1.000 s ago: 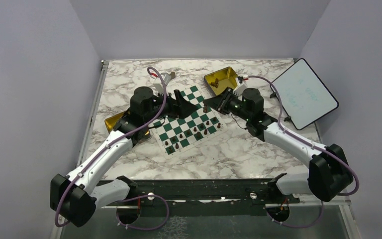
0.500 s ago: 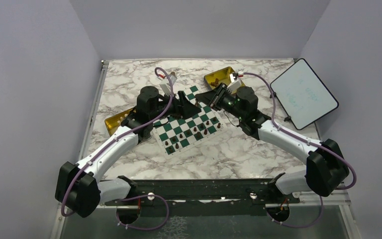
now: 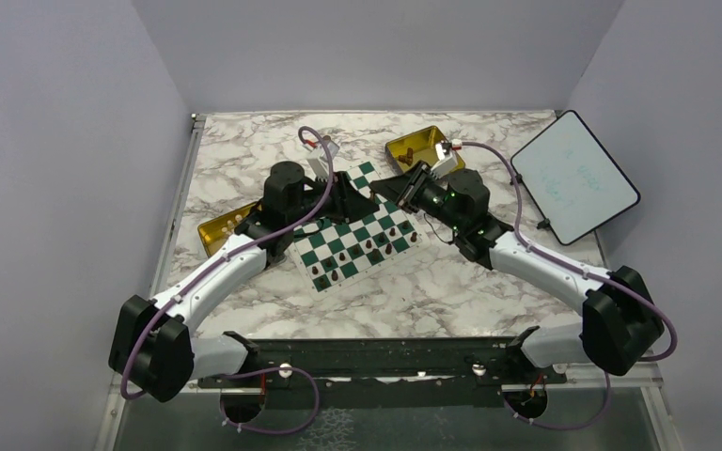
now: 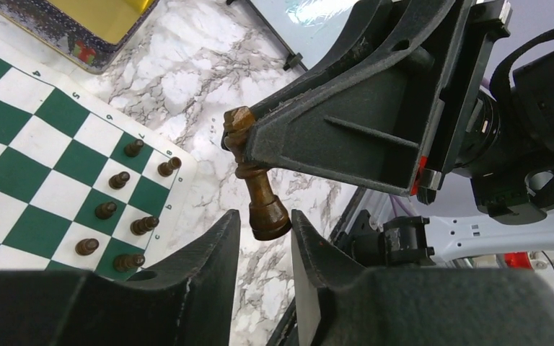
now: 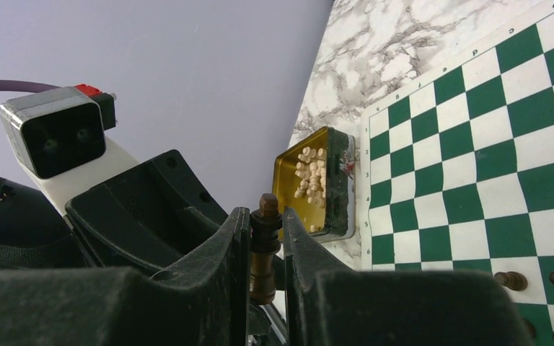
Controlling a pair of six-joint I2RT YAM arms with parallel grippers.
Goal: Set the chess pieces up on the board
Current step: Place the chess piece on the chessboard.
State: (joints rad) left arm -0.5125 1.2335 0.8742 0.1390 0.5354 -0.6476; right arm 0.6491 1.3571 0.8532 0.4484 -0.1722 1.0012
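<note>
Marble top (image 3: 414, 291): board (image 3: 343, 246) at centre frame.
Right claw (image 5: 265, 216): clamped on piece (image 4: 260, 191) head, airborne, near upright.
Left claw (image 4: 265, 218): tips flank its base; I cannot tell whether they grip.

Chess piece (image 4: 261, 198): dark brown wood, satin sheen. Board (image 4: 40, 162) beside it: smooth matt mat. Tin (image 4: 58, 34): glossy gold metal. Table (image 4: 187, 79): polished marble-look.

Pinching a dark brown chess piece (image 4: 263, 205) in the right gripper (image 5: 263, 216), flanking its base with the left gripper (image 4: 265, 223), both wrists angled inward.
</note>
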